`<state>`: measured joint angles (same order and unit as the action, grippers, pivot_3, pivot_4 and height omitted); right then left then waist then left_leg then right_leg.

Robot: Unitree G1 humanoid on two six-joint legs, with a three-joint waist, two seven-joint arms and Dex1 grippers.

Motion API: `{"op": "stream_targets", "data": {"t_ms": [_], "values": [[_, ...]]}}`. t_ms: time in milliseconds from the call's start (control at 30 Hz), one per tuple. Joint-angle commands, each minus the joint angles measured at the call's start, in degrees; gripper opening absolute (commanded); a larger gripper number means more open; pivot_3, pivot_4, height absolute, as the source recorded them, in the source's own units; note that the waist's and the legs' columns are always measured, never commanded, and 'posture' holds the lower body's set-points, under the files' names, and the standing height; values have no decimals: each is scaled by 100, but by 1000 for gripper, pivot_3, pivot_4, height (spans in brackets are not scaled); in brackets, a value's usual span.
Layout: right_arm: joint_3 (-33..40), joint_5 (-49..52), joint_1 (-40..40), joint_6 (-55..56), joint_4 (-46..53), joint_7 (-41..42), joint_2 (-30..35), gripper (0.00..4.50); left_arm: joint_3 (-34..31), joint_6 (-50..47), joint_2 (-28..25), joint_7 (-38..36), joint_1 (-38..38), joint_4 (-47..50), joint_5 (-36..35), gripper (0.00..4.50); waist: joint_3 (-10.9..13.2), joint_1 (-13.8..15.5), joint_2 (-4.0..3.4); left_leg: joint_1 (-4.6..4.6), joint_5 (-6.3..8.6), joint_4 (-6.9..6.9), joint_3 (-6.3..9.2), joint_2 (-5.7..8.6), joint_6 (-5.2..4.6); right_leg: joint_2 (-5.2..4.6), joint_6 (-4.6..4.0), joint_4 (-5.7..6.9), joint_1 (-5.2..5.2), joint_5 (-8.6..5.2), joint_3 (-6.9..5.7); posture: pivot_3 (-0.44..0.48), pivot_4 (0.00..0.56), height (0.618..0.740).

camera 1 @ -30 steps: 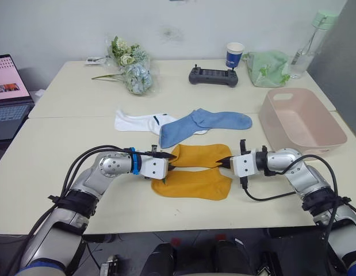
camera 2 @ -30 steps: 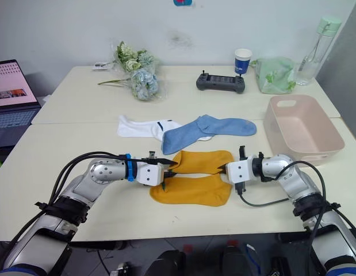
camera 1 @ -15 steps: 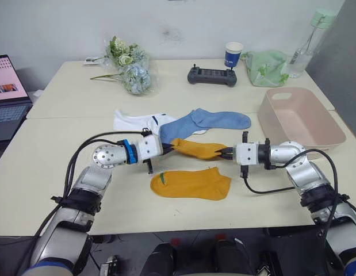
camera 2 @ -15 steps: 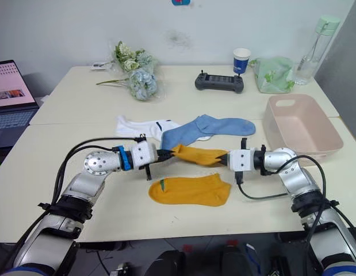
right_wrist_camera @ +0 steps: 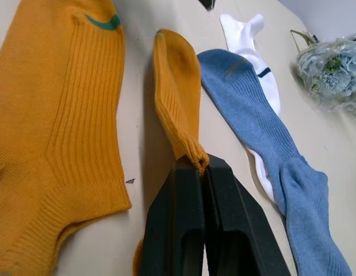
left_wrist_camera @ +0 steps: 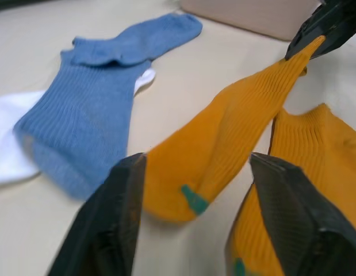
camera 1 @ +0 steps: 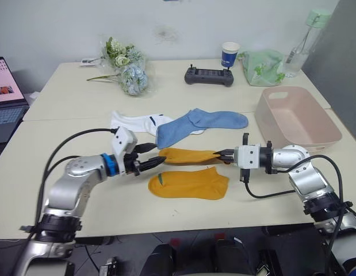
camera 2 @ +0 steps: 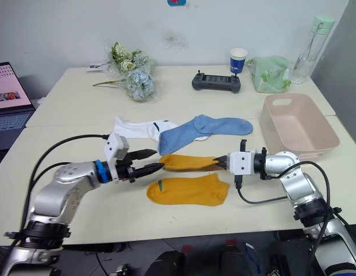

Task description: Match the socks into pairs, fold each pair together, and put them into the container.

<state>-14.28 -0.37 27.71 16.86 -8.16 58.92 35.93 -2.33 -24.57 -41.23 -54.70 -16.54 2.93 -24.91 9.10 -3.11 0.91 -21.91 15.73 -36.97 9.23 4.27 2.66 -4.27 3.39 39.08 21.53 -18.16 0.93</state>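
The right gripper [camera 2: 223,161] is pinching one end of a mustard-yellow knit ankle sock [camera 2: 186,162] between clenched jaws, and the sock is stretching out from it towards the left gripper [camera 2: 155,160]. The left gripper's jaws are standing released, spread on either side of the sock's free end without touching it, as the left wrist view is showing. A second mustard-yellow knit ankle sock [camera 2: 187,190] is lying flat on the pale cream bench [camera 2: 80,109] just in front of the held one. Behind them a light blue knit sock [camera 2: 199,129] is lying partly over a white knit sock with a small dark cuff mark [camera 2: 138,127]. The pale pink rectangular plastic tub [camera 2: 298,123] is sitting near the bench's right edge, apart from the socks, with nothing visible inside it. Along the far side of the bench are lying a bunch of pale flowers in clear wrap [camera 2: 130,75], a dark handheld controller [camera 2: 216,82], a blue-and-white paper cup [camera 2: 238,60], a pale green cloth bag [camera 2: 271,73] and a clear bottle with a green cap [camera 2: 305,49]
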Motion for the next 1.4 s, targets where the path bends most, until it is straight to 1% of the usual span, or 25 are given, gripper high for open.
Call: {"op": "stream_targets", "data": {"t_ms": [33, 67, 133, 200, 333, 467, 567, 600, 633, 700, 733, 767, 833, 967, 1000, 1100, 1167, 1233, 1300, 1400], "values": [[172, 249, 52, -146, 316, 36, 9, 0, -115, 384, -149, -164, 71, 164, 171, 4316, 0, 16, 0, -1, 0, 0, 0, 2, 0, -1, 0, -1, -1, 0, 0, 0, 150, 740], [180, 288, 75, -210, 339, 43, -10, 0, -68, 566, -166, -211, 75, 188, 255, 4490, 0, 23, 0, -1, 0, -1, -1, 2, 0, -2, 0, -3, -2, 0, 0, 0, 150, 740], [206, 423, 116, -395, 380, 48, -67, 0, 307, 1288, -152, -319, 12, 198, 768, 4490, 0, 41, 0, -2, 0, -2, -1, 2, 0, -3, 0, -6, -5, 0, -1, 0, 150, 740], [213, 492, 130, -504, 396, 53, -86, 0, 544, 1760, -66, -346, -77, 112, 1090, 4490, 0, 84, 0, -1, 0, -2, -2, 3, 0, -4, 0, -7, -7, 0, -1, 0, 150, 740], [266, 599, 130, -651, 344, 13, -105, 0, 1118, 2686, 222, -77, -505, -580, 2003, 4490, 0, 158, 0, -3, 0, -4, -5, 7, 0, -6, 0, -9, -9, 0, -2, 0, 150, 740], [288, 595, 98, -669, 303, 21, -91, 0, 1367, 3122, 371, -23, -876, -1240, 2400, 4490, 0, 137, 0, -3, 0, -1, -6, 6, 0, -5, 0, -8, -5, 0, -1, 0, 150, 740], [309, 578, 92, -671, 304, 15, -97, 0, 1504, 3489, 362, -25, -1154, -1800, 2714, 3941, 0, 108, 0, -3, 0, -1, -6, 5, 0, -3, 0, -5, -2, 0, -1, 0, 150, 740], [312, 570, 94, -675, 309, 7, -104, 0, 1499, 3559, 390, -31, -1235, -1956, 2728, 3635, 0, 108, 0, -3, 0, -2, -6, 5, 0, -3, 0, -3, -2, 0, -1, 0, 150, 740], [314, 566, 91, -682, 315, 4, -109, 0, 1466, 3579, 446, -65, -1292, -2041, 2652, 3268, 0, 107, 0, -3, 0, -1, -5, 5, 0, -3, 0, -3, -1, 0, -2, 0, 150, 740], [311, 552, 75, -682, 332, -4, -115, 0, 1381, 3534, 573, -126, -1354, -2081, 2447, 2677, 0, 115, 0, -3, 0, -2, -5, 5, 0, -3, 0, -3, -1, 0, -2, 0, 150, 740], [313, 552, 61, -686, 347, -8, -115, 0, 1387, 3582, 596, -164, -1364, -2075, 2428, 2242, 0, 116, 0, -4, 0, -3, -5, 6, 0, -3, 0, -4, -1, 0, -2, 0, 150, 740], [310, 549, 51, -692, 360, -15, -121, 0, 1406, 3658, 601, -192, -1365, -2081, 2439, 2086, 0, 118, 0, -6, 0, -4, -4, 6, 0, -3, 0, -4, -1, 0, -2, 0, 150, 740], [307, 541, 42, -686, 361, -27, -130, 0, 1436, 3817, 606, -259, -1342, -2083, 2453, 1393, 0, 118, 0, -6, 0, -4, -4, 6, 0, -4, 0, -4, -1, 0, -3, 0, 150, 740], [304, 549, 27, -692, 366, -48, -157, 0, 1354, 3841, 671, -263, -1286, -2003, 2331, 176, 0, 115, 0, -5, 0, -3, -4, 5, 0, -3, 0, -3, -1, 0, -2, 0, 150, 740], [303, 557, 24, -700, 373, -46, -159, 0, 1320, 3804, 665, -260, -1275, -1965, 2288, 84, 0, 114, 0, -5, 0, -4, -4, 5, 0, -3, 0, -3, -1, 0, -2, 0, 150, 740], [352, 662, 35, -835, 456, 12, -128, 0, 1132, 3365, 582, -325, -1231, -1732, 1984, 84, 0, 112, 0, -5, 0, -4, -3, 5, 0, -3, 0, -3, -1, 0, -2, 0, 150, 740], [450, 934, 35, -1249, 664, 70, -113, 0, 994, 3153, 460, -455, -1172, -1471, 1760, 84, 0, 106, 0, -6, 0, -4, -3, 5, 0, -3, 0, -2, 1, 0, -2, 0, 150, 740], [518, 1271, 21, -1771, 1019, 196, -30, 0, 905, 2908, 228, -757, -1037, -1014, 1504, 84, 0, 90, 0, -6, 0, -3, -3, 4, 0, -3, 0, -1, 2, 0, -1, 0, 150, 740], [556, 1600, 9, -2309, 1396, 364, 99, 0, 806, 2341, -5, -1053, -882, -445, 1092, 84, 0, 88, 0, -8, 0, -2, -1, 3, 0, -4, 0, -3, 2, 0, -1, 0, 150, 740], [547, 2342, -156, -3518, 2210, 703, 443, 0, 699, 898, -542, -1499, -536, 617, 213, 84, 0, 89, 0, -12, 1, -2, 3, 2, -1, -5, 0, -4, 3, 0, -1, 0, 150, 740]]}}
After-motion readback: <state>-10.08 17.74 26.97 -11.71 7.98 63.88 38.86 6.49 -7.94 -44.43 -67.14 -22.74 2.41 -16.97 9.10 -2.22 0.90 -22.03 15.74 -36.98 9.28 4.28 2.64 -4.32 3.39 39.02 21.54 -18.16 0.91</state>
